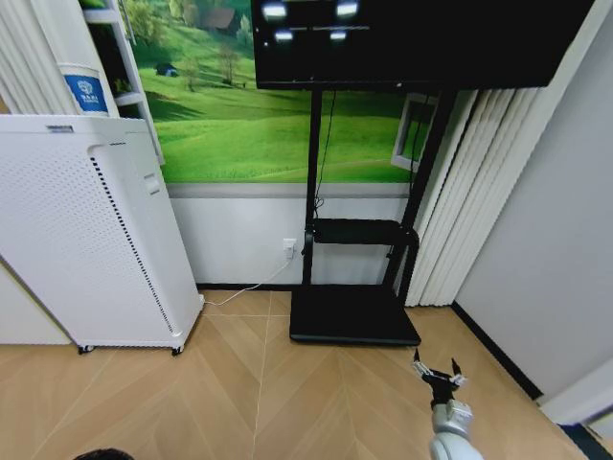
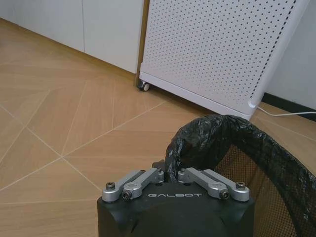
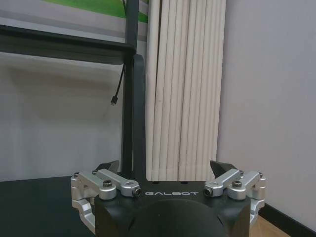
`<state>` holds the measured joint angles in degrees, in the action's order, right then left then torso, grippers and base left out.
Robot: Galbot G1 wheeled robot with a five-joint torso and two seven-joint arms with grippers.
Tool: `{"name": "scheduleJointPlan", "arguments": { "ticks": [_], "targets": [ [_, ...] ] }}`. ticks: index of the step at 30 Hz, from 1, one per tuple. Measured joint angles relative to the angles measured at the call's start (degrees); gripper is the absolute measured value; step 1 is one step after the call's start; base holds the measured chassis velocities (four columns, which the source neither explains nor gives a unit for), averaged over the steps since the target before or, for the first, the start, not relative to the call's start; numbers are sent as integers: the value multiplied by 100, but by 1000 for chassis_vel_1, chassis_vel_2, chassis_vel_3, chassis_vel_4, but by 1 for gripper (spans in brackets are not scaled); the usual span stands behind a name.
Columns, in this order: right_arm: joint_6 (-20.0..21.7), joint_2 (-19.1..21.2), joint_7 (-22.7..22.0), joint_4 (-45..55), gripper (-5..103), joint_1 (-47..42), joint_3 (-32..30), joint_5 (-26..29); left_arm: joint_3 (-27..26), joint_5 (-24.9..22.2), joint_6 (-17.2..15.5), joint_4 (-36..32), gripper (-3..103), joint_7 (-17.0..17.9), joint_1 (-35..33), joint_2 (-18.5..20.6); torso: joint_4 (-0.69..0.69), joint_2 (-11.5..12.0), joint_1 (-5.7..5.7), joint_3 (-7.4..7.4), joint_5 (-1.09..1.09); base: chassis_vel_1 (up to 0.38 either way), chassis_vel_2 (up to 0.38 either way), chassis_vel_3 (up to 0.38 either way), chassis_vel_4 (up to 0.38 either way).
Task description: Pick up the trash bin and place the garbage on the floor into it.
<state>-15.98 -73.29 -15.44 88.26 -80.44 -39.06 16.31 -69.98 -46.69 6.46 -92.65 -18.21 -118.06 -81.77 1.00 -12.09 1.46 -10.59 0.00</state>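
- My left gripper (image 2: pixel 170 180): jaws clamped on the liner-covered rim of the trash bin (image 2: pixel 256 163), held at my 7 o'clock.
- Right gripper (image 1: pixel 438 374): jaws spread, empty, 5 o'clock.
- No garbage spotted on the floor (image 1: pixel 239 402); I'd keep the bin level while searching.

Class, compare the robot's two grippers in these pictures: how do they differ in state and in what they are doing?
The left gripper is shut on the trash bin's bag-lined rim; the right gripper is open and holds nothing.

The left gripper hangs near the white appliance; the right gripper hangs over the floor before the TV stand.

Both are black-bodied with silver linkages.
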Motion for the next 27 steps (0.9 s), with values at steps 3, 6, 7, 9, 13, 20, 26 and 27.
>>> {"name": "scheduleJointPlan", "arguments": {
  "ticks": [3,6,7,9,13,20,26,27],
  "targets": [
    [0,-13,0,0,100,-10,-4,-2,19,27,43,104,6,19,41,14,-1,0,0,0,3,0,0,0,0],
    [-2,-18,0,0,100,-21,-5,-5,40,44,91,206,6,-29,100,41,-1,0,0,0,1,0,0,0,0],
    [-5,-19,0,0,100,-28,-5,-6,50,49,131,271,6,-97,146,63,-1,0,0,0,1,0,0,0,0],
    [-8,-18,1,0,100,-34,-7,-6,55,71,165,346,6,-160,206,87,0,0,0,0,0,0,0,0,0],
    [-13,-2,1,5,100,-41,-38,12,65,99,175,422,6,-196,257,120,0,0,0,0,0,0,0,0,0],
    [-49,10,16,-91,100,-38,-66,133,78,48,181,435,6,-127,262,105,0,0,0,0,1,0,0,0,0],
    [-74,20,28,-154,100,-38,-80,202,69,41,163,435,6,188,286,88,1,0,0,0,1,0,0,0,0],
    [-74,37,29,-172,100,-19,-81,232,67,51,165,448,3,206,270,105,0,0,0,0,0,0,0,0,0]
  ]
}}
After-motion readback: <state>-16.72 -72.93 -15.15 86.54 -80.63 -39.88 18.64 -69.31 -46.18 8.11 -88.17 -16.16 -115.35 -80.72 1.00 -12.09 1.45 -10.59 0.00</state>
